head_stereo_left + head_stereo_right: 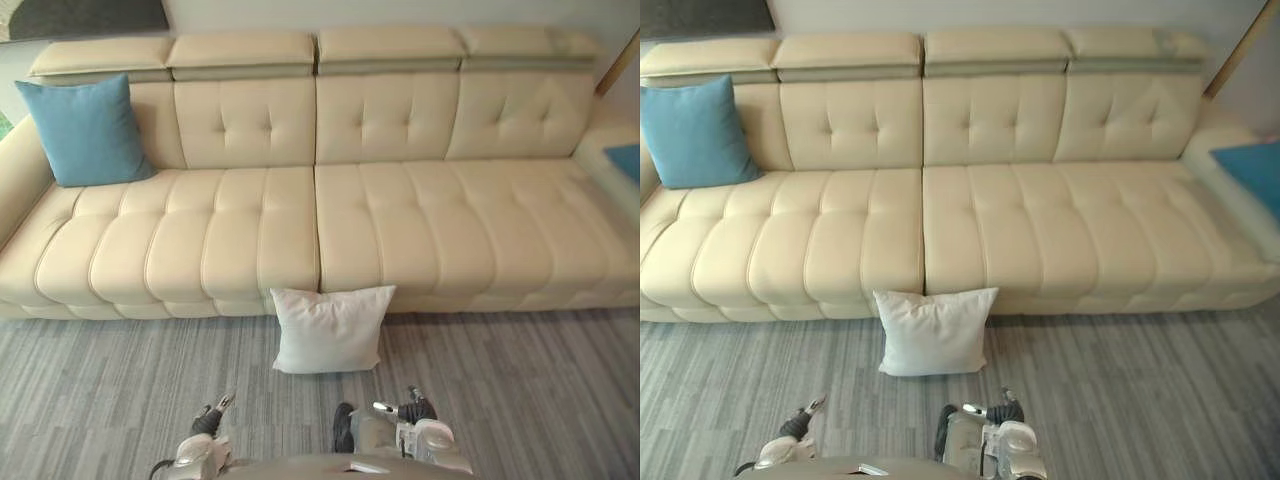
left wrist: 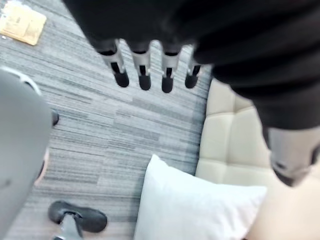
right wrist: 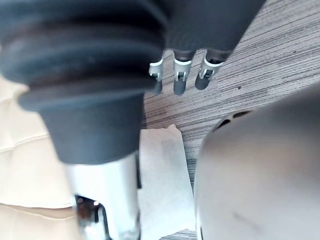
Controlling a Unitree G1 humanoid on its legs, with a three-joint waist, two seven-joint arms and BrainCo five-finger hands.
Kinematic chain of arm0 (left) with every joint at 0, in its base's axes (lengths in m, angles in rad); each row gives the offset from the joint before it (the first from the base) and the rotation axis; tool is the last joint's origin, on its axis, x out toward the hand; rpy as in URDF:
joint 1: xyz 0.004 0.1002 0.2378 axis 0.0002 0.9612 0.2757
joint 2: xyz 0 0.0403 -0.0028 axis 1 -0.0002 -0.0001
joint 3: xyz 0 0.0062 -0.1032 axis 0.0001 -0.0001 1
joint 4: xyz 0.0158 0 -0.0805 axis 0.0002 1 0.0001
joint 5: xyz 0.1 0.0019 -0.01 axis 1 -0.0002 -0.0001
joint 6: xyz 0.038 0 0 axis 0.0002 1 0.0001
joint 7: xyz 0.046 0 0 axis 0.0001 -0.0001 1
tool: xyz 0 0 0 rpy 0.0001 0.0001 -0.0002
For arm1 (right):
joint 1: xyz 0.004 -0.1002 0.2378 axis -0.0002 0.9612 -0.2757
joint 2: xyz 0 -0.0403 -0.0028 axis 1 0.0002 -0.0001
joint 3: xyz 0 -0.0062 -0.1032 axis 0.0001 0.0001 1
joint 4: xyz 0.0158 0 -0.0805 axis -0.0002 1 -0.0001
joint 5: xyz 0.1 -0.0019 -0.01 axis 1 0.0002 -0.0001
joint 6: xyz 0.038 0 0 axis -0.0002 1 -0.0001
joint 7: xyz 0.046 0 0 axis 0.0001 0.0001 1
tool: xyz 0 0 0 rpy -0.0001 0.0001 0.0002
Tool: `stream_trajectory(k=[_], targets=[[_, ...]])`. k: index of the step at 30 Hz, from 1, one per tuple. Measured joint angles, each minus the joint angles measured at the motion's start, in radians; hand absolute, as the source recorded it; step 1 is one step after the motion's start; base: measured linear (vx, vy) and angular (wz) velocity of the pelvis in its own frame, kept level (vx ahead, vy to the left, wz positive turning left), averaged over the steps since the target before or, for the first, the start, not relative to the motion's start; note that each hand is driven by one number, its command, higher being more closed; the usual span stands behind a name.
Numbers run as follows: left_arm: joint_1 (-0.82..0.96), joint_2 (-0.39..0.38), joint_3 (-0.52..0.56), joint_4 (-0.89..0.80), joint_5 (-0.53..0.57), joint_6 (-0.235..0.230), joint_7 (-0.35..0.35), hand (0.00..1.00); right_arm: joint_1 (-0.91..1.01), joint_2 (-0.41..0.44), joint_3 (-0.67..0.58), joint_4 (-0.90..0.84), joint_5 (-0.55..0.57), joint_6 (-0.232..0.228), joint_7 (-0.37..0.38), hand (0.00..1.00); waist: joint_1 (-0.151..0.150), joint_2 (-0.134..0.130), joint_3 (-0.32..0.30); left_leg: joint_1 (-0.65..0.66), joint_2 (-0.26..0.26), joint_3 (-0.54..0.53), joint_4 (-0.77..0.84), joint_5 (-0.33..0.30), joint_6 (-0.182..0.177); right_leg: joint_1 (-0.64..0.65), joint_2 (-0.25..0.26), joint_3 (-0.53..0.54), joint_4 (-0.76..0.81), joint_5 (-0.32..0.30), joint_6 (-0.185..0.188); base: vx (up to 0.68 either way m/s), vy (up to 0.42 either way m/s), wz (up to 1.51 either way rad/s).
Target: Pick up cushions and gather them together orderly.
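White cushion (image 1: 332, 328) sits on the floor against the sofa (image 1: 400, 220), blue cushion (image 1: 88, 130) up in its left corner. My left hand (image 2: 142, 70) and right hand (image 3: 180, 80) hang empty, fingers loose and straight.

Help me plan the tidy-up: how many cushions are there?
3: blue cushion on the sofa's left end; white cushion on the floor against its front; second blue cushion, partly cut off, at the right end. Others may be hidden.
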Motion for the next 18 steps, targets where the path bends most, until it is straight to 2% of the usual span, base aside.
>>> stream_trajectory(k=[3,6,8,9,10,12,14,16,17,18], targets=[[0.001,-0.009,0.003,-0.001,0.019,0.000,0.000,0.00,0.013,0.009,-0.024,-0.001,0.000,0.001,0.000,0.00,-0.002,-0.001,-0.001,0.040,0.030,-0.060,0.010,0.011,0.003,0.049,0.001,-0.043,0.052,-0.091,-0.006,0.26,-0.207,0.31],[0.006,-0.008,0.005,-0.018,0.018,0.000,-0.001,0.00,0.025,0.012,-0.023,-0.001,-0.001,0.004,0.001,0.00,-0.005,-0.007,-0.012,0.004,0.061,-0.103,0.111,0.009,-0.002,0.101,0.001,-0.080,0.041,-0.129,-0.003,0.17,-0.114,0.51],[0.002,-0.008,0.010,-0.040,0.018,0.000,-0.001,0.00,0.028,0.010,-0.019,-0.003,-0.001,0.009,0.000,0.00,-0.002,-0.006,-0.017,-0.093,0.084,-0.142,0.309,0.011,-0.017,0.130,0.003,-0.100,0.015,-0.135,-0.001,0.18,-0.073,0.27],[0.007,-0.012,0.025,-0.064,0.016,0.000,0.001,0.00,0.033,0.009,-0.014,-0.003,0.000,0.010,0.000,0.00,0.005,-0.003,-0.018,-0.195,0.110,-0.171,0.514,0.057,-0.073,0.156,0.014,-0.101,-0.011,-0.129,-0.012,0.20,-0.006,0.01],[0.007,-0.011,0.037,-0.065,0.015,0.000,0.003,0.00,0.036,0.007,-0.012,-0.004,0.000,0.011,0.000,0.00,0.010,0.001,-0.020,-0.250,0.129,-0.175,0.633,0.076,-0.086,0.174,0.023,-0.098,-0.030,-0.128,-0.019,0.25,0.034,-0.19],[0.013,-0.002,0.042,-0.071,0.015,0.001,0.004,0.00,0.042,0.008,-0.010,-0.002,0.000,0.016,-0.001,0.00,0.014,-0.002,-0.019,-0.323,0.152,-0.151,0.760,0.034,-0.070,0.228,0.034,-0.086,-0.076,-0.125,-0.025,0.26,0.090,-0.28],[0.016,-0.002,0.043,-0.075,0.014,0.001,0.004,0.00,0.046,0.011,-0.011,0.003,0.001,0.022,-0.002,0.00,0.027,-0.009,-0.016,-0.351,0.153,-0.102,0.750,-0.009,-0.055,0.266,0.030,-0.056,-0.103,-0.111,-0.015,0.20,0.107,-0.41],[0.017,-0.002,0.043,-0.090,0.015,0.000,0.004,0.00,0.046,0.011,-0.020,0.015,0.002,0.023,-0.003,0.00,0.041,-0.012,-0.014,-0.400,0.133,-0.060,0.610,-0.056,-0.032,0.298,-0.005,-0.022,-0.118,-0.098,0.011,0.24,0.254,-0.47],[0.017,-0.003,0.043,-0.091,0.015,0.000,0.004,0.00,0.046,0.011,-0.021,0.015,0.002,0.023,-0.003,0.00,0.041,-0.011,-0.014,-0.407,0.127,-0.057,0.540,-0.051,-0.027,0.302,-0.014,-0.016,-0.117,-0.096,0.021,0.25,0.365,-0.20],[0.017,-0.014,0.044,-0.087,0.015,0.000,0.005,0.00,0.049,0.005,-0.023,0.011,0.001,0.023,-0.003,0.00,0.041,0.008,-0.022,-0.417,0.114,-0.067,0.353,0.043,-0.029,0.306,-0.012,-0.009,-0.107,-0.105,0.061,0.23,0.346,-0.10]])
